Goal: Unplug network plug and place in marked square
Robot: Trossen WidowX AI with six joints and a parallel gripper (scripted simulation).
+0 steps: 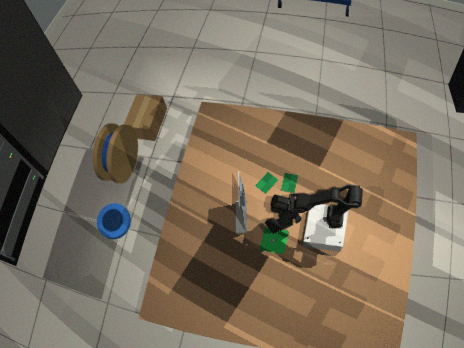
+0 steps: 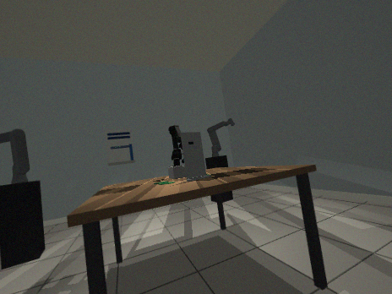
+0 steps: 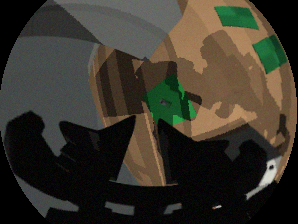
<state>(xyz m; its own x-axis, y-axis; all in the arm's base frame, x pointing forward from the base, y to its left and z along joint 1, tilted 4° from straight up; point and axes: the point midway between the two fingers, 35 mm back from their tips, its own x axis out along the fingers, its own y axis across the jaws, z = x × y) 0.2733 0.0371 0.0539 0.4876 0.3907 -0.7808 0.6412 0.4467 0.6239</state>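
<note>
The gripper [image 1: 278, 222] hangs low over a green square [image 1: 274, 242] on the counter [image 1: 350, 280], its fingers partly closed; I cannot tell whether the plug is between them. A small dark thing lies on that square. The upright panel [image 1: 241, 202] stands nearby, and a blue bucket [image 1: 113, 220] sits on the floor, its contents unclear.

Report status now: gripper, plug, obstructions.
Gripper open, holding nothing, above a green square. Small dark piece on that square, likely the plug; too small to confirm. Upright panel close beside, not touching.
</note>
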